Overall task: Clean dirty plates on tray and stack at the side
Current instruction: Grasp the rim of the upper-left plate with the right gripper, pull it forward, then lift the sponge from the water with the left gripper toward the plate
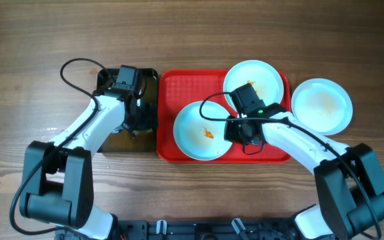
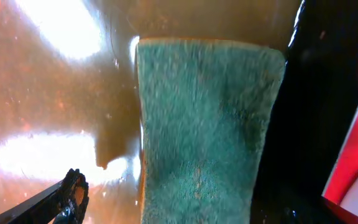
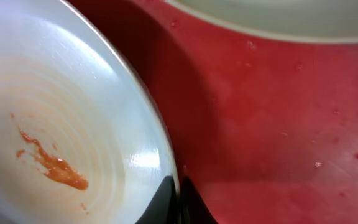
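Note:
The red tray (image 1: 169,83) holds two plates. The front-left plate (image 1: 195,137) has an orange smear and also fills the left of the right wrist view (image 3: 55,112). The back plate (image 1: 259,75) has a faint stain. A third plate (image 1: 321,105) lies on the table to the right of the tray. My right gripper (image 1: 235,129) is shut on the right rim of the smeared plate, fingers pinching the edge (image 3: 178,200). My left gripper (image 1: 137,110) is down in the black basin, open. Its one visible finger (image 2: 73,193) stands clear to the left of the green sponge (image 2: 204,130).
The black basin (image 1: 105,143) sits just left of the tray and holds brownish water (image 2: 42,93). The tray floor (image 3: 272,124) is wet with droplets. Wooden table surrounds everything.

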